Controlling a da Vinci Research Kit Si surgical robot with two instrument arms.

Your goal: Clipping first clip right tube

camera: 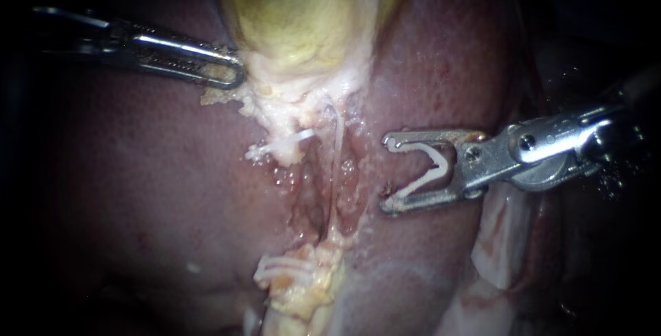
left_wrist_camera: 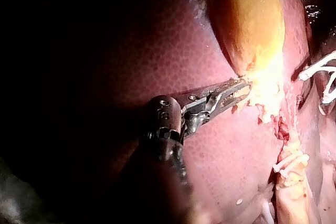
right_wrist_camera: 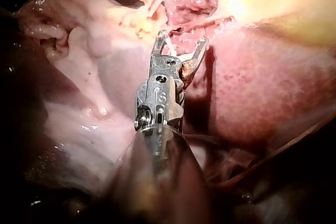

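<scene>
At centre right, right instrument (camera: 387,174) holds an open clip (camera: 436,169) in spread jaws beside right tube (camera: 338,136), while left instrument (camera: 233,74) grips gallbladder (camera: 303,19), apparently for tension.

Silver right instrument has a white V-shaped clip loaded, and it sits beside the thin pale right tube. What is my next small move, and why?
Probably ease the right instrument sideways toward the thin pale right tube until the tube lies between the legs of the white V-shaped clip. The spread jaws carry the clip over the liver, apart from the tube, so closing now would catch nothing.
</scene>
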